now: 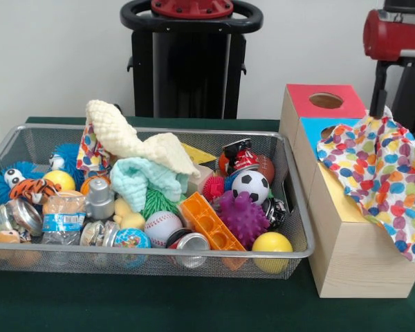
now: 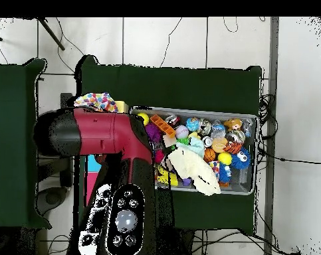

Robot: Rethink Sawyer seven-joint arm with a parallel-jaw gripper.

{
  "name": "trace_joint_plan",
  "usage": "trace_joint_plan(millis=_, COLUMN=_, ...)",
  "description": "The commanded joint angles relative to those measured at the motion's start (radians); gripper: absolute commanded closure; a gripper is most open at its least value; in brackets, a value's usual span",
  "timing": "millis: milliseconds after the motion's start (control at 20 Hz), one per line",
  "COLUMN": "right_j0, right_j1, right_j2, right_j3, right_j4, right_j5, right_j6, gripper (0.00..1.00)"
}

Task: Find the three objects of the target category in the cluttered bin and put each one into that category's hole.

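Observation:
The wire mesh bin [image 1: 159, 254] is full of toys and cloths; it also shows in the overhead view [image 2: 252, 153]. One spotted white cloth [image 1: 380, 180] hangs over the yellow-faced box [image 1: 353, 263] and hides its hole. The cloth rises to a peak at my gripper [image 1: 383, 104], which looks shut on it at the right edge. In the overhead view this cloth [image 2: 96, 101] shows just beyond the red arm [image 2: 96, 133], and the gripper is hidden. A second spotted cloth [image 1: 90, 149] lies in the bin's far left under the cream knitted cloth [image 1: 124, 135]. No third one shows.
The blue-faced box [image 1: 311, 128] and the red-faced box [image 1: 325, 100] stand behind the yellow one. A mint fluffy cloth [image 1: 142, 176], balls, an orange block [image 1: 207, 221] and tins fill the bin. The robot's black pedestal [image 1: 190, 62] stands at the far side.

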Motion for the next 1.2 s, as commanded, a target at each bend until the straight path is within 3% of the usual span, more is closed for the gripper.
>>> trace_joint_plan(millis=50, right_j0=-0.063, right_j1=0.061, right_j2=0.037, right_j3=0.001, right_j4=-0.021, right_j5=0.031, right_j6=0.101, gripper=0.00)
trace_joint_plan(millis=600, right_j0=-0.045, right_j1=0.057, right_j2=0.009, right_j3=-0.011, right_j4=-0.036, right_j5=0.063, right_j6=0.127, gripper=0.00)
trace_joint_plan(millis=650, right_j0=-0.042, right_j1=0.058, right_j2=0.006, right_j3=-0.013, right_j4=-0.038, right_j5=0.063, right_j6=0.131, gripper=1.00)
trace_joint_plan(millis=1200, right_j0=-0.042, right_j1=0.066, right_j2=0.000, right_j3=-0.029, right_j4=-0.035, right_j5=0.045, right_j6=0.124, gripper=1.00)
